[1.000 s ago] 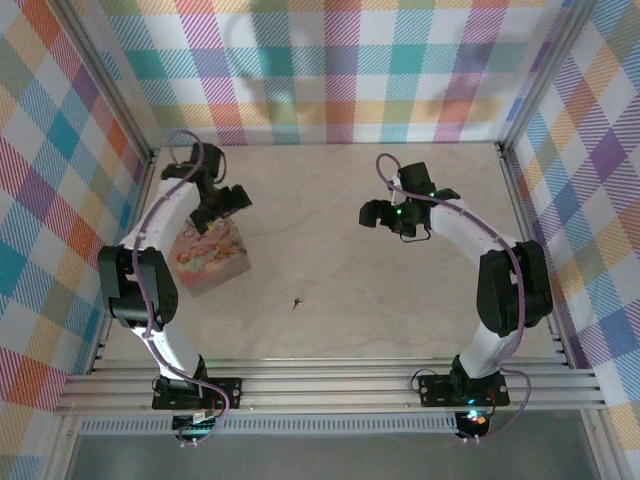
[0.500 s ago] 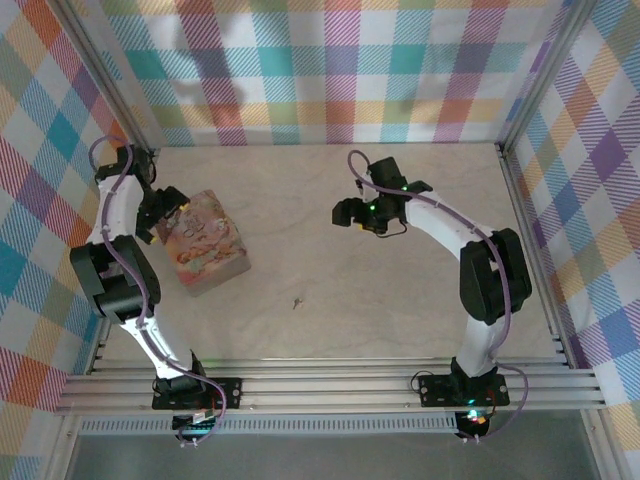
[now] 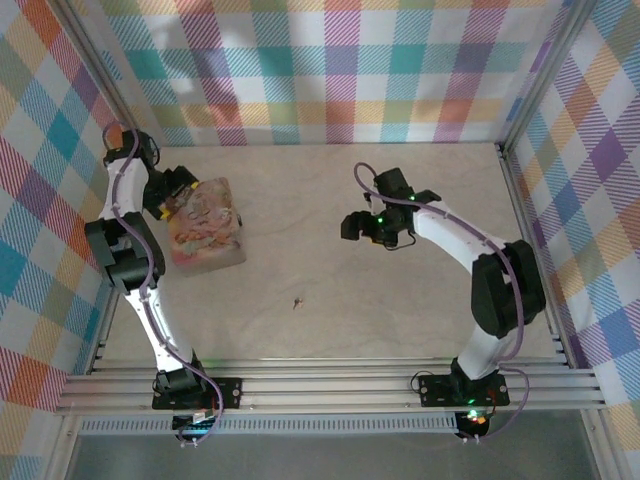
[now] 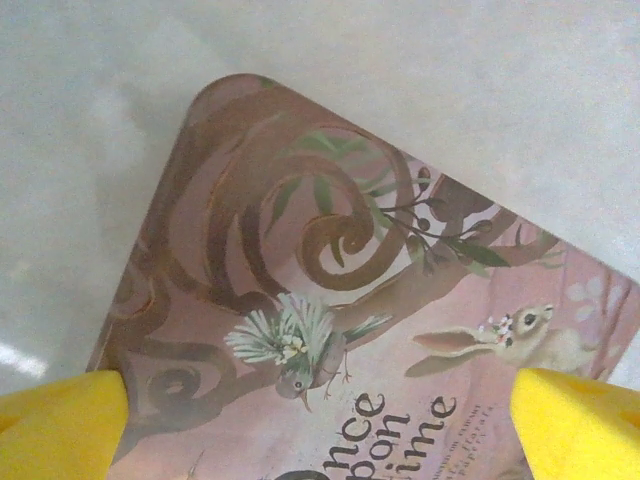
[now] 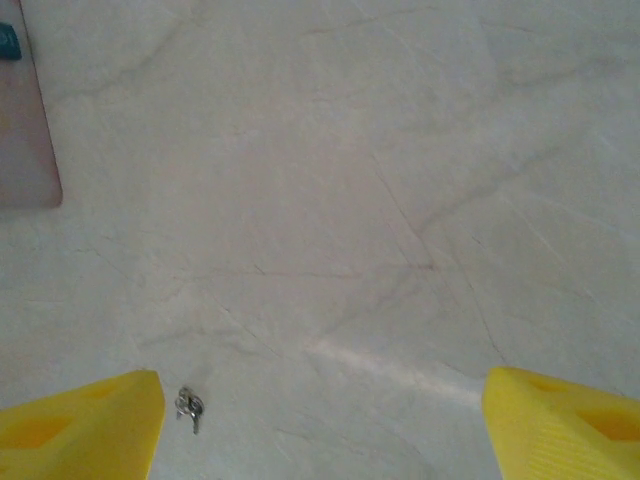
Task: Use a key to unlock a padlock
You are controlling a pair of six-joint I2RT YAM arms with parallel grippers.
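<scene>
- Top external view: your left arm reaches to the far left corner of the table (image 3: 400,300). The left gripper (image 3: 175,200) sits at the left edge of the pink box (image 3: 208,228).
- Left wrist view: the left gripper (image 4: 320,430) hangs over the box lid (image 4: 330,260), which is painted with a bird, a rabbit and curling branches. Its yellow fingertips (image 4: 60,420) stand wide apart at the two bottom corners, with nothing held between them.
- Top external view, moving right: the key (image 3: 297,302) lies alone on the bare table. It is nearer the arm bases than the box, and well apart from both grippers.
- Top external view, further right: the right gripper (image 3: 350,226) points left over the middle of the table. The key lies to its left and closer to you.
- Right wrist view: the right gripper (image 5: 320,425) is spread wide and holds nothing, with a yellow fingertip (image 5: 80,425) in each bottom corner.
- The key (image 5: 188,406) shows as a small metal cluster flat on the table, just beside the left-hand fingertip on its inner side.
- The padlock (image 5: 8,42) is a teal sliver at the top left edge, cut off by the frame, against a corner of the pink box (image 5: 28,130). You cannot tell whether it rests on the box. It is far from the fingertips.
</scene>
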